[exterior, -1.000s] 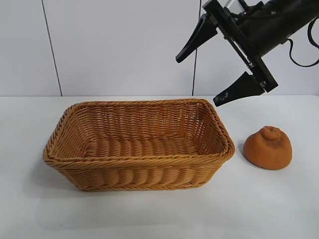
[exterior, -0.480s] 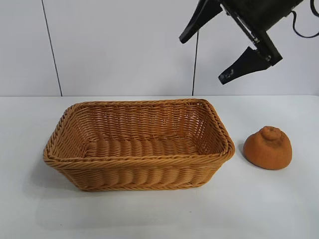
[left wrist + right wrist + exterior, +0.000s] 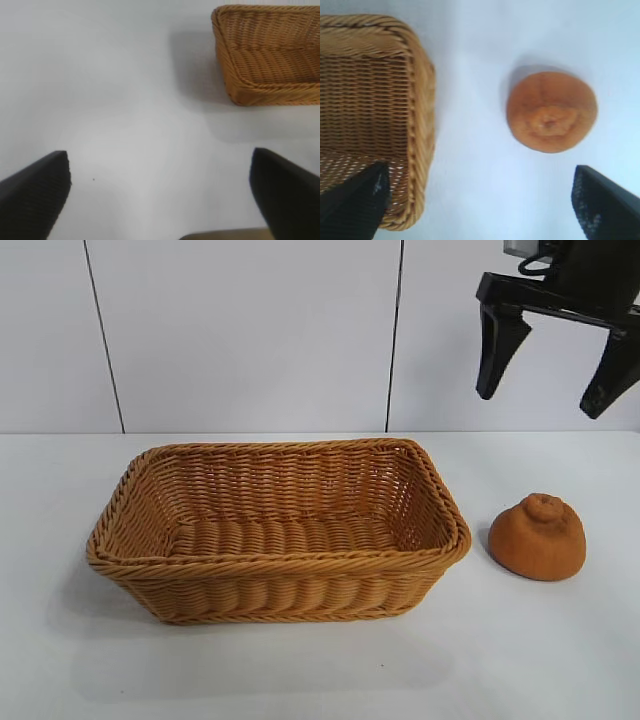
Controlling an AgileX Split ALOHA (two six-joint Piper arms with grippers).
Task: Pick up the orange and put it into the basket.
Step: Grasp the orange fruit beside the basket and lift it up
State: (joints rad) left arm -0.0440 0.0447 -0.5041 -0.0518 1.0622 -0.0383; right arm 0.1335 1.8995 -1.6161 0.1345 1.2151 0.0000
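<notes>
While knob-up, orange [image 3: 537, 537] beside basket [image 3: 278, 562].

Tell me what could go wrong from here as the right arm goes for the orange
1. The orange is a rounded dome on a smooth table, so the fingers of the open right gripper, high above it, could push it aside or let it slip.
2. The orange lies close beside the basket; a finger coming down on that side might catch the braided rim.
3. Carrying it over, a low path could knock the basket wall and shift it.
</notes>
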